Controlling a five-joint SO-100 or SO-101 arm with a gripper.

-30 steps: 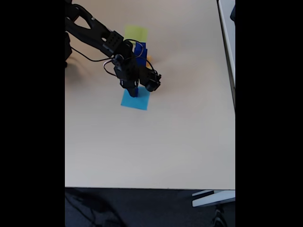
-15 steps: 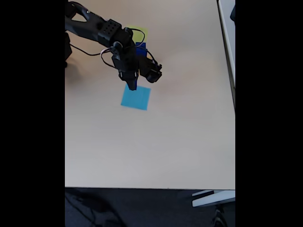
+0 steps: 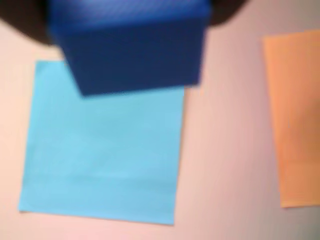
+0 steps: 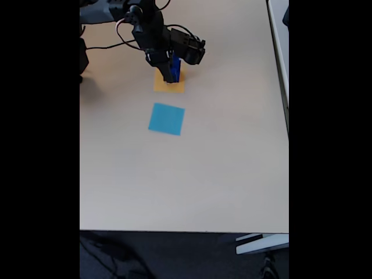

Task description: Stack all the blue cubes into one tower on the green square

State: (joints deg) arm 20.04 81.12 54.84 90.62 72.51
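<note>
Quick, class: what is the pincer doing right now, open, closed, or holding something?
Pincer: closed on a blue cube, carried above the table.

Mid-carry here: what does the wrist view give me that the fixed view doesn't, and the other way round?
Wrist view alone: a close, blurred look at the blue cube against the top edge, overlapping the light-blue square's upper edge, and the gap of bare table between that square and the orange square.

Fixed view alone: the front part of the arm, the claw over the orange square, the table's edges and dark floor beyond.

Both: the cube, the light-blue square lying bare, and the orange square.
</note>
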